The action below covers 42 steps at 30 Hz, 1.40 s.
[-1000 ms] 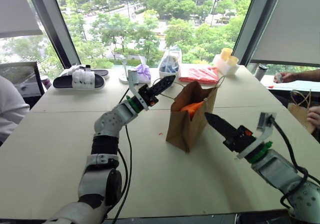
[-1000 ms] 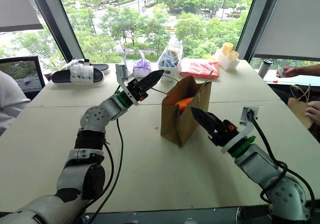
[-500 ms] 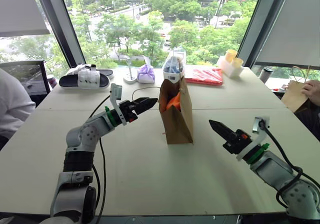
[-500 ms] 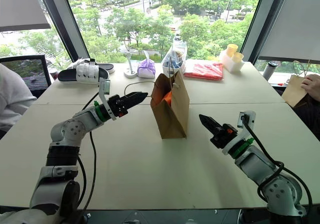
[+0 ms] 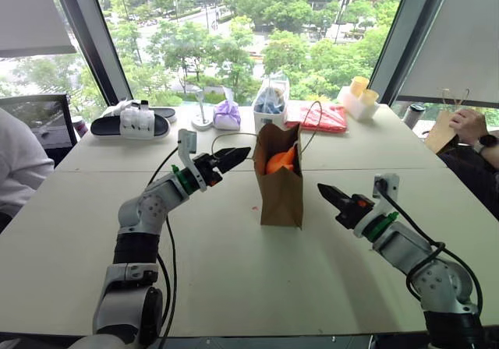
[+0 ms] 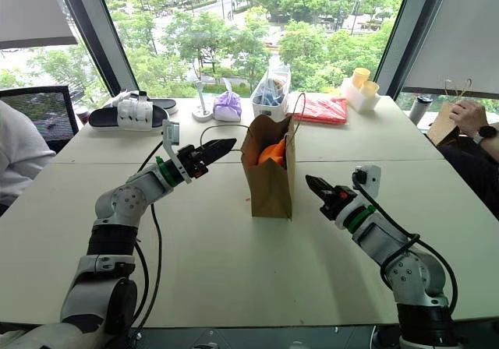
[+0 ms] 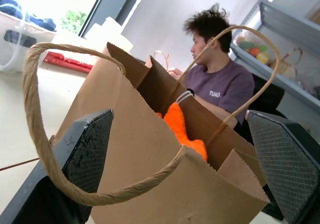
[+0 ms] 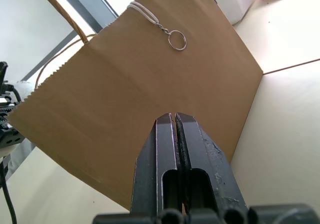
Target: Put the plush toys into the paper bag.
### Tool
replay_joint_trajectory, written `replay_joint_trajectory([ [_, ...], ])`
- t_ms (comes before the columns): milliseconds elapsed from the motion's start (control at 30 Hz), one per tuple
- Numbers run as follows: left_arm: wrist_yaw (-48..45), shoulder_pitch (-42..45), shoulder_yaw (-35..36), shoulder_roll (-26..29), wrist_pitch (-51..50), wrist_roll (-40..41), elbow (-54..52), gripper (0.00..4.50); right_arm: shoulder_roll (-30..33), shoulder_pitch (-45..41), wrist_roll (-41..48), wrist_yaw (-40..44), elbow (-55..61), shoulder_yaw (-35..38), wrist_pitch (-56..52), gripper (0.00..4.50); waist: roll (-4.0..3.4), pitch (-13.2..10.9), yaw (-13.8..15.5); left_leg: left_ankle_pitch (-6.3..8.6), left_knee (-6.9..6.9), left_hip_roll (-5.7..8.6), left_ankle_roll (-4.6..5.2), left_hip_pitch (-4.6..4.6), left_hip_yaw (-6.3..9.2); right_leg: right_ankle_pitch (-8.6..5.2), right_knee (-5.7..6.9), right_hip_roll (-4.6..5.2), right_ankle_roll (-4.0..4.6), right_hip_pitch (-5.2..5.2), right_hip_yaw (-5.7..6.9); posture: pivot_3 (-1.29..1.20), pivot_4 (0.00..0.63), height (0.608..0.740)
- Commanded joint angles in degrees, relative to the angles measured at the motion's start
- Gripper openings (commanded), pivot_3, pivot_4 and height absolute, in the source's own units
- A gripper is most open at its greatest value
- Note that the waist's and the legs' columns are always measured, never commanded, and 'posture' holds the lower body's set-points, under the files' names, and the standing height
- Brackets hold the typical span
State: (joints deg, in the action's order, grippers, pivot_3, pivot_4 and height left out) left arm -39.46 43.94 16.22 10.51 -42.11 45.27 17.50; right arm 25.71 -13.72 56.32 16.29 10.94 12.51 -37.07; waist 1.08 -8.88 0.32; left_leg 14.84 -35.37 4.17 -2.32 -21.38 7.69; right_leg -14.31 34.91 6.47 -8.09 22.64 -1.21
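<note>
The brown paper bag (image 5: 281, 189) stands upright in the middle of the table with its mouth open. An orange plush toy (image 5: 281, 160) sits inside and peeks over the rim, also seen as orange plush (image 7: 176, 124). My left gripper (image 5: 240, 154) is open just left of the bag's top. In the left wrist view its fingers (image 7: 90, 149) stand wide apart, with a cord handle (image 7: 35, 109) looped in front of one. My right gripper (image 5: 322, 189) is shut and empty, pointing at the bag's right side from a short gap. A white cord with a key ring (image 8: 176, 40) hangs down that side.
Along the window edge lie black-and-white slippers (image 5: 132, 121), a purple pouch (image 5: 228, 114), a clear plastic bag with blue contents (image 5: 269, 100), a red packet (image 5: 316, 117) and yellow cups (image 5: 357, 92). A person's hands hold another brown bag (image 5: 443, 131) at the right. Another person sits at the left (image 5: 15, 162).
The camera has shifted. The bag leaned a second ago and now stands upright. My right gripper has come closer to the bag's right side and lower. The left gripper has eased left of the rim.
</note>
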Motion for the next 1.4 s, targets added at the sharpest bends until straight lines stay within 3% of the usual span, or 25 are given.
replay_joint_trajectory([
  [33,5.2,0.2,7.6,-3.6,-6.7,11.7,0.0,4.38,-0.8,-0.8,-1.1,1.2,1.0,0.7,0.6,0.04,0.01,0.0,0.0,0.00,-0.01,-0.01,0.00,-0.01,0.11,0.00,0.00,0.02,0.00,0.00,0.00,0.00,0.150,0.740],
  [267,8.7,-3.8,8.0,-5.7,-6.5,13.1,-4.6,4.38,-1.9,-0.1,-2.3,1.9,2.1,1.0,-0.1,0.04,0.01,0.0,-0.5,-0.02,-0.01,0.00,-0.03,0.01,0.09,0.00,0.02,0.00,-0.01,0.01,0.01,0.00,0.150,0.740],
  [600,-2.3,-8.6,-6.4,-0.7,6.4,-2.4,-8.9,4.38,-2.4,-0.2,-3.2,2.2,2.3,1.1,-1.2,0.04,-0.02,0.0,-0.9,-0.03,0.02,0.01,-0.05,0.01,-0.08,0.00,-0.02,0.00,0.02,-0.02,0.00,0.00,0.150,0.740],
  [867,-4.2,-7.4,-7.2,0.5,9.9,-5.8,-5.6,4.44,-2.6,0.8,-3.5,2.3,3.1,0.8,-1.7,0.01,-0.01,0.0,-0.9,-0.03,0.03,0.00,-0.05,0.00,-0.06,0.00,-0.02,0.00,0.02,0.00,0.01,0.00,0.150,0.740],
  [1133,-5.3,-13.9,-15.3,1.1,8.5,-8.7,-16.8,4.44,-1.1,-1.9,-9.8,3.7,-0.4,-1.3,-1.1,0.01,-0.02,0.0,-0.9,-0.03,0.04,0.01,-0.04,0.00,-0.04,0.00,-0.02,0.01,0.01,0.00,-0.01,0.00,0.150,0.740],
  [1400,-1.4,-14.7,-22.0,-1.2,9.8,-14.3,-21.8,4.44,-2.6,-5.8,-8.0,7.0,1.7,-2.5,-4.3,0.01,-0.02,0.0,-0.9,-0.02,0.06,0.00,-0.04,0.01,-0.04,0.00,-0.02,0.01,0.02,-0.01,-0.01,0.00,0.150,0.740],
])
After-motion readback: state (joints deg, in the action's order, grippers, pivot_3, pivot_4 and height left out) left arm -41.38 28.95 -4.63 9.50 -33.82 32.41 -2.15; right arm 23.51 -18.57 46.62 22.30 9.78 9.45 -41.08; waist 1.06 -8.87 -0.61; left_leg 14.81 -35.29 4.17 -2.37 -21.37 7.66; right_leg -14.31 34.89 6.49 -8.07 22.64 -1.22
